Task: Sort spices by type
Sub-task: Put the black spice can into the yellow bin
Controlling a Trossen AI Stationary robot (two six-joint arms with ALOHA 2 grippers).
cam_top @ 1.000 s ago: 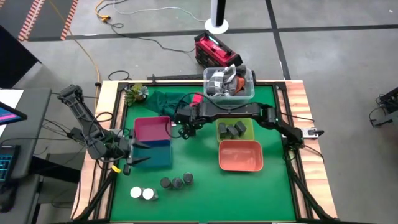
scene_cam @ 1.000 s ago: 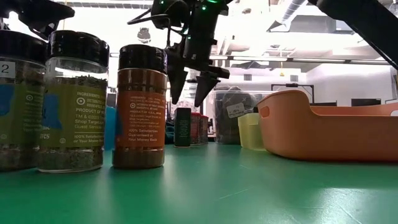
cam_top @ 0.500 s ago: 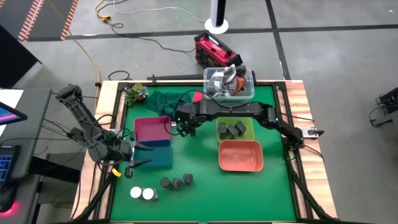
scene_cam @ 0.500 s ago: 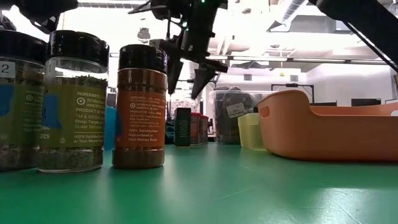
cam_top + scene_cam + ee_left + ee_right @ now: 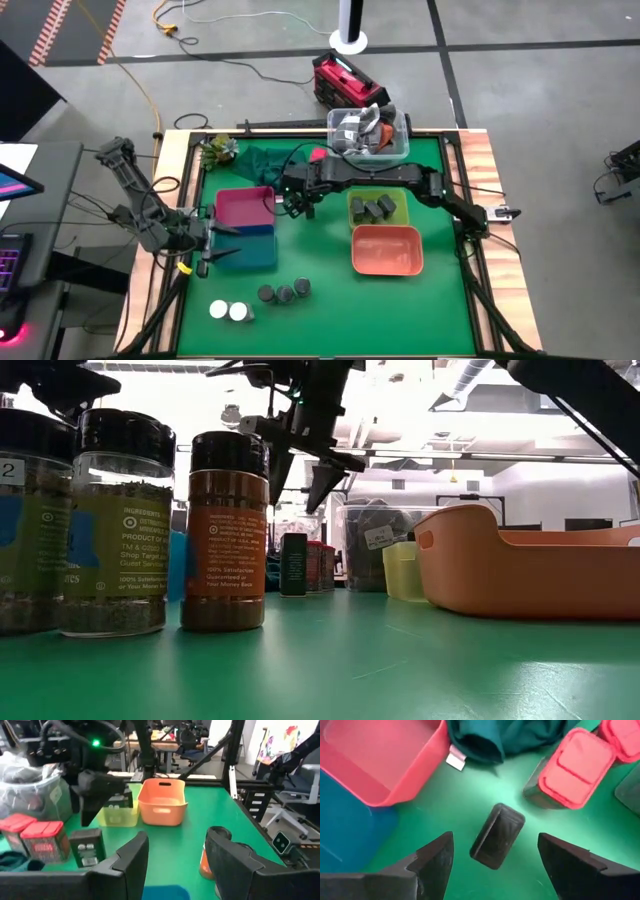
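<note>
My right gripper (image 5: 495, 840) (image 5: 298, 204) hangs open, pointing down, above a dark grey rectangular block (image 5: 497, 836) (image 5: 293, 563) that stands on the green mat beside the pink tray (image 5: 243, 207); its fingers are clear of the block. Two red-topped containers (image 5: 577, 767) stand nearby. More dark blocks (image 5: 374, 208) lie in the yellow-green tray. Three round dark jars (image 5: 285, 292) and two white-topped jars (image 5: 229, 311) stand near the table's near edge. My left gripper (image 5: 225, 250) (image 5: 177, 837) waits open over the blue tray (image 5: 255, 250).
An orange tray (image 5: 386, 250) sits right of centre. A clear tub of clutter (image 5: 368, 133) stands at the far edge, and a green cloth (image 5: 265, 160) is bunched beside it. Tall spice jars (image 5: 120, 520) stand close in the low view.
My right gripper has risen a little above the dark grey block and stayed open. The block has not moved.
</note>
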